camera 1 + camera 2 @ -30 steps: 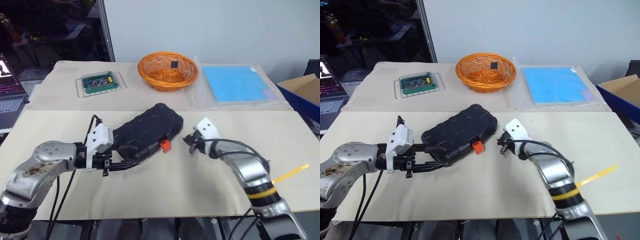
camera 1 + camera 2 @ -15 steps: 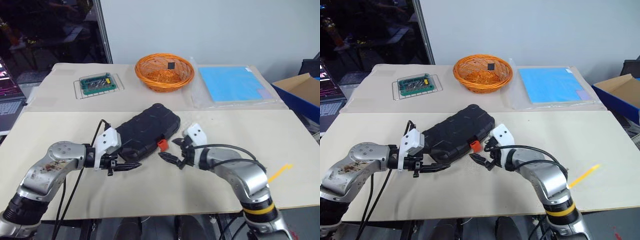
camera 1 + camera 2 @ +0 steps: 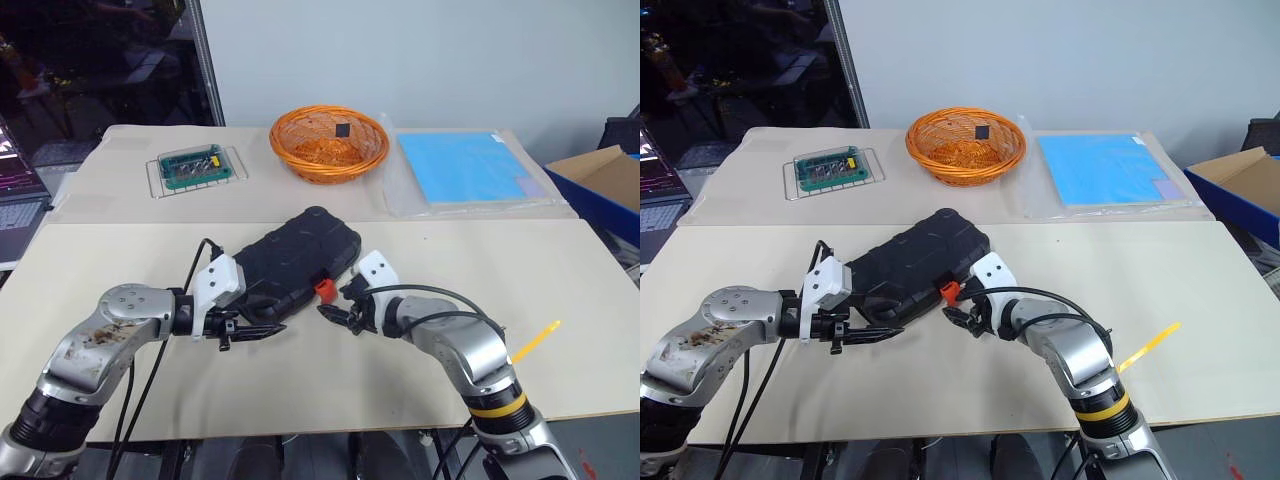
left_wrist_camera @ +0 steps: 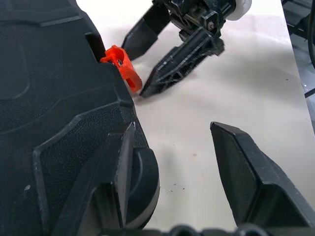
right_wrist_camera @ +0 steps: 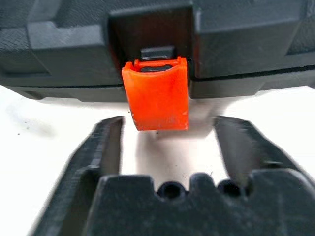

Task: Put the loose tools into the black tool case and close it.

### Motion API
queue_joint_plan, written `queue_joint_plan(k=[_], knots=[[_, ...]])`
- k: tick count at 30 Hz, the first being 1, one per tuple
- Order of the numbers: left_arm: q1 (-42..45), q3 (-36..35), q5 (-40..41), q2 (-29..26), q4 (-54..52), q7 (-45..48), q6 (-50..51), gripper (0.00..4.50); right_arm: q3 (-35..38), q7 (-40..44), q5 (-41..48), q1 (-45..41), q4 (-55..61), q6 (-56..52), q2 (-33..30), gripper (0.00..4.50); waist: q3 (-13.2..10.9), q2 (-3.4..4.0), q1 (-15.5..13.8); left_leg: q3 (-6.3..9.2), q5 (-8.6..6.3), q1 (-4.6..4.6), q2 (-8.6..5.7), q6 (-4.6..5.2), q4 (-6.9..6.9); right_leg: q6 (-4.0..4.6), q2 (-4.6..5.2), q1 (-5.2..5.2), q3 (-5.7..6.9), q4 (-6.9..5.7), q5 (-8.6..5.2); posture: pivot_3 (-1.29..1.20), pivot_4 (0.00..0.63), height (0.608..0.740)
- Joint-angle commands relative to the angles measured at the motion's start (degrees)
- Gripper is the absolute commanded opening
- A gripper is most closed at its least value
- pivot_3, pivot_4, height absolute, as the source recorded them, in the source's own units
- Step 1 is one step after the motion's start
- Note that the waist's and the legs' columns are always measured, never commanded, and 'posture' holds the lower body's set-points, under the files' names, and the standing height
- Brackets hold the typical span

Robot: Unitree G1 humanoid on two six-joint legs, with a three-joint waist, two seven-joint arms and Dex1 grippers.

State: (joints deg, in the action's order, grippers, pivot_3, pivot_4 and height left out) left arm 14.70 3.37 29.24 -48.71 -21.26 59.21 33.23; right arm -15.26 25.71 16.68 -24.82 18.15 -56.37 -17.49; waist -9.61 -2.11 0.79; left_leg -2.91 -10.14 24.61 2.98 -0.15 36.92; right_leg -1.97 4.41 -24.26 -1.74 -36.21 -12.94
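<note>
black tool case (image 3: 293,261) lay shut on the surface (image 3: 420,380). right end effector (image 5: 170,142) spread, orange latch (image 5: 156,93) just ahead of its fingertips, unpinched. left end effector (image 4: 172,162) spread; wrist view showed one finger (image 4: 115,167) against the case corner.

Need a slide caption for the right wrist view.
Right hand, open, lined up on the orange latch of the closed black case.

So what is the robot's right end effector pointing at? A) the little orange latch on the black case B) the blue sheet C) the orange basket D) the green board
A: the right end effector sits open right in front of the orange latch on the closed black case.
</note>
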Motion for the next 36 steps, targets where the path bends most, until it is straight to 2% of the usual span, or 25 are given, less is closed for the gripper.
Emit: queue_joint_plan(k=[1, 2, 4, 14, 22, 24, 25, 28, 33, 36], knots=[[-0.58, -0.88, 0.09, -0.01, -1.07, -0.44, 0.54, 2.62, -0.02, 0.14, -0.57, -1.76, 0.75, 2.48, 0.36, 1.72, 0.00, 0.00, 0.02, 0.00, 0.00, 0.00, 0.00, 0.00, 0.00, 0.00, 0.00, 0.00, 0.00, 0.00, 0.00, 0.00, 0.150, 0.740], [-0.62, -0.90, 0.08, 0.01, -1.07, -0.49, 0.56, 2.62, -0.06, 0.18, -0.73, -1.83, 0.73, 2.75, 0.41, 1.39, 0.00, 0.00, 0.03, 0.00, 0.00, 0.00, 0.00, 0.00, 0.00, 0.00, 0.00, 0.00, 0.00, 0.00, 0.00, 0.00, 0.150, 0.740], [-0.66, -0.90, 0.05, 0.06, -1.07, -0.61, 0.61, 2.62, -0.09, 0.22, -1.04, -1.91, 1.00, 3.38, 0.19, 1.22, 0.00, 0.00, 0.06, 0.00, 0.00, 0.00, 0.00, 0.00, 0.00, 0.00, 0.00, 0.00, 0.00, -0.01, 0.00, 0.00, 0.150, 0.740], [-0.59, -0.45, -0.52, 0.24, -0.14, -0.55, 0.09, 2.62, -2.54, 1.74, -3.28, -3.74, 5.38, 4.87, -3.05, 1.21, 0.00, 0.00, -0.02, 0.00, 0.00, 0.03, 0.00, 0.00, 0.00, -0.01, 0.00, -0.02, 0.00, 0.00, 0.00, 0.00, 0.150, 0.740], [-0.05, 0.34, -1.08, 0.69, 0.45, -0.40, -0.27, 2.62, -5.56, 2.89, -6.32, -7.53, -3.92, 8.39, -1.47, 1.21, 0.00, 0.00, 0.57, -0.01, 0.00, 0.00, 0.01, 0.00, 0.00, -0.01, -0.02, -0.02, -0.01, 0.00, 0.00, 0.00, 0.150, 0.740], [0.01, 0.48, -1.21, 0.87, 0.54, -0.49, -0.26, 2.62, -5.45, 3.79, -6.20, -7.55, -4.69, 9.02, -1.32, 2.22, 0.00, 0.00, 0.60, 0.01, 0.00, -0.03, 0.03, 0.00, 0.00, -0.01, -0.05, -0.02, -0.02, -0.04, 0.00, 0.00, 0.150, 0.740], [-0.02, 0.53, -1.25, 0.96, 0.52, -0.57, -0.24, 2.62, -5.50, 4.07, -6.47, -7.38, -4.59, 9.29, -1.61, 2.40, 0.00, 0.00, 0.58, 0.01, 0.00, -0.05, 0.03, 0.00, 0.00, -0.01, -0.05, 0.00, -0.02, -0.05, 0.00, 0.00, 0.150, 0.740], [-0.20, 0.38, -1.20, 1.31, 0.49, -0.90, 0.00, 2.62, -3.23, 5.81, -4.35, -5.05, -0.45, 7.22, -3.28, 3.40, 0.00, 0.00, 0.41, -0.01, 0.00, -0.03, 0.02, 0.00, 0.00, -0.01, -0.03, -0.01, -0.03, -0.04, 0.00, 0.00, 0.150, 0.740], [-0.65, -0.18, -1.02, 1.67, 0.71, -1.31, 0.16, 2.62, 1.37, 8.27, -0.84, -1.05, 6.50, 4.36, -7.75, 3.40, 0.00, 0.00, 0.00, -0.02, -0.02, 0.01, 0.00, 0.02, -0.01, 0.02, 0.00, -0.01, -0.03, 0.02, 0.01, 0.00, 0.150, 0.740], [-0.84, -0.17, -1.29, 1.47, 1.00, -1.14, -0.21, 2.62, 4.25, 8.60, 2.59, 0.27, 7.07, 2.17, -6.69, 2.65, 0.00, 0.00, -0.02, -0.01, -0.02, 0.00, 0.00, 0.02, -0.01, 0.00, -0.01, 0.00, -0.03, 0.01, -0.01, 0.00, 0.150, 0.740]])
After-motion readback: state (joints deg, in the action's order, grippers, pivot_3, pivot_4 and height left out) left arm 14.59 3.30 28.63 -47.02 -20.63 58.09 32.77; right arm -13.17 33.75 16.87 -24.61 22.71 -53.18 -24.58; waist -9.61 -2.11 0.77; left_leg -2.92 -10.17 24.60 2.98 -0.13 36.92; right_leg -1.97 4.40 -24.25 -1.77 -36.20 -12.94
